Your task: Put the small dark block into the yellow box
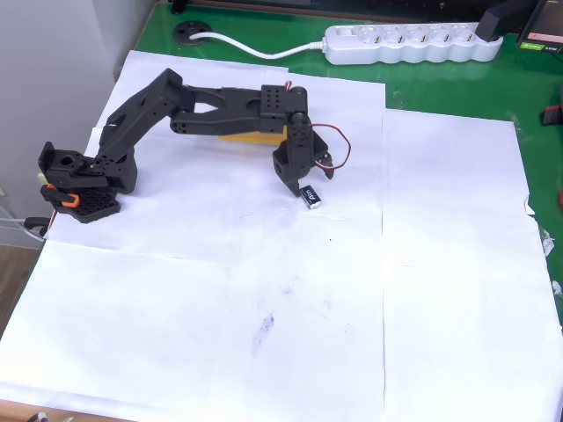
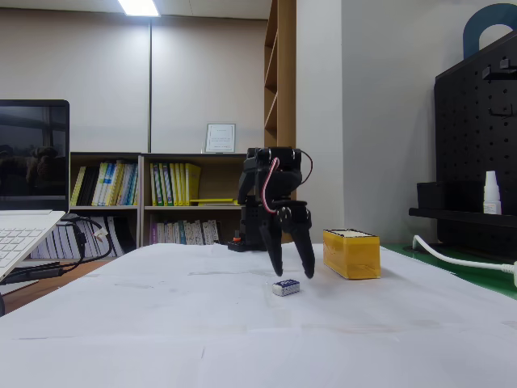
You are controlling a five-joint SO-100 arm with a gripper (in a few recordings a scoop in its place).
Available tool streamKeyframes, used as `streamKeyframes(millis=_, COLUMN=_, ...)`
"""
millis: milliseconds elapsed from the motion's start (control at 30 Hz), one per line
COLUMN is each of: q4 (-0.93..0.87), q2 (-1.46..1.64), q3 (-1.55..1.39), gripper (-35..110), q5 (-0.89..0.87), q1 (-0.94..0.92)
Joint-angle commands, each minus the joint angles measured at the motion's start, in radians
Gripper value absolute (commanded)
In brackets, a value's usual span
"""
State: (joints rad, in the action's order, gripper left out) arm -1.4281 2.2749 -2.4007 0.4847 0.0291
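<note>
The small dark block [image 1: 310,197] [image 2: 286,287] lies on the white paper, a tiny black piece with white markings. My black gripper [image 1: 305,182] [image 2: 292,267] hangs just above and behind it, open, its two fingers spread and pointing down with nothing between them. The yellow box [image 2: 351,253] stands on the paper to the right of the gripper in the fixed view, with mustard sides and a cream top. In the overhead view the yellow box [image 1: 249,136] is mostly hidden under the arm.
White paper sheets [image 1: 290,299] cover the green table. A white power strip [image 1: 412,42] with its cable lies at the far edge. The arm's base [image 1: 81,180] sits at the left. A laptop [image 2: 28,202] stands at the left of the fixed view.
</note>
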Motion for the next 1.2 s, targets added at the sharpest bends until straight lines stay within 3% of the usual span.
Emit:
streamKeyframes(millis=0, q4=-0.003, q2=-0.002, q3=-0.109, gripper=25, q5=0.021, q1=0.0)
streamKeyframes(millis=567, q4=0.026, q2=0.078, q3=-0.127, gripper=25, q5=0.055, q1=-0.018)
streamKeyframes(millis=800, q4=0.021, q2=0.083, q3=-0.124, gripper=7, q5=0.06, q1=-0.018)
streamKeyframes(millis=1167, q4=0.012, q2=0.067, q3=-0.12, gripper=0, q5=0.074, q1=-0.023)
